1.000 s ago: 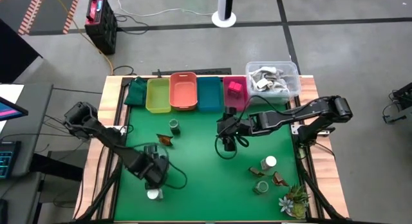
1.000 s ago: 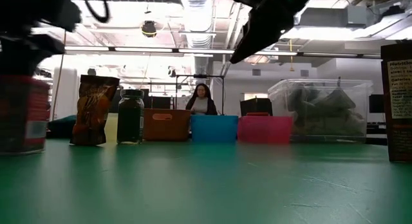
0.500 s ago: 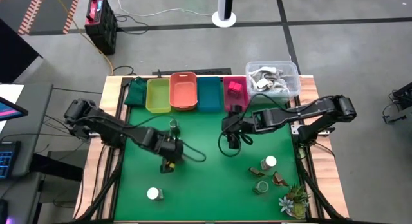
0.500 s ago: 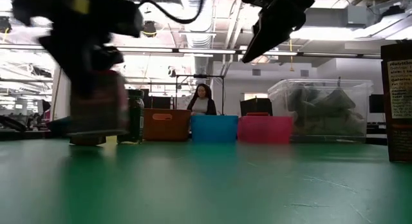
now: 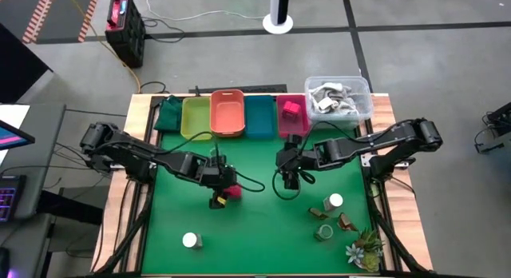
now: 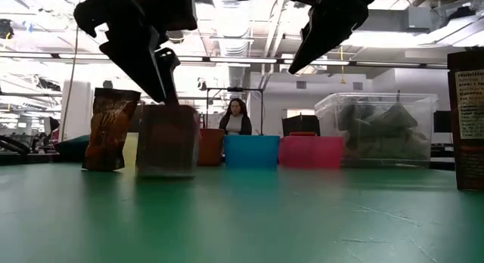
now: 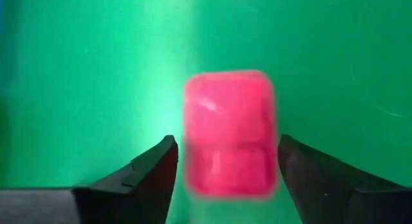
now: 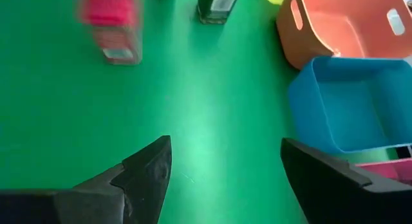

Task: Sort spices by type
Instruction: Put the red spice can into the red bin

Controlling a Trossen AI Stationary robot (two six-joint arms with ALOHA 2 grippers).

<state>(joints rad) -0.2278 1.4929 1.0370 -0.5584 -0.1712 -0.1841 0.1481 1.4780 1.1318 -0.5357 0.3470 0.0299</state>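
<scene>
A pink block [image 7: 228,134] stands on the green mat [image 5: 255,222] near the table's middle, also seen as the pink block [image 5: 232,192] from above. My left gripper [image 5: 223,193] slants down over it, open. One finger [image 7: 151,169] stands on each side of the block, with a gap between each finger and the block. My right gripper [image 5: 289,180] hovers open over the mat a little to the right, holding nothing. Near the left arm are a green jar [image 5: 215,156] and a brown sachet [image 6: 110,128]. A white-capped jar [image 5: 190,240] stands at the near left.
Yellow-green [image 5: 196,117], orange [image 5: 227,113], blue [image 5: 259,117] and pink [image 5: 292,126] bins line the far edge, beside a clear tub [image 5: 338,97]. At the near right are a white-capped jar [image 5: 334,201], a green jar [image 5: 323,231], a sachet [image 5: 346,223] and a plant [image 5: 365,248].
My left gripper has swung from the near left, by the white-capped jar, toward the table's middle, carrying the pink block. The block now stands on the mat and the fingers are off its sides.
</scene>
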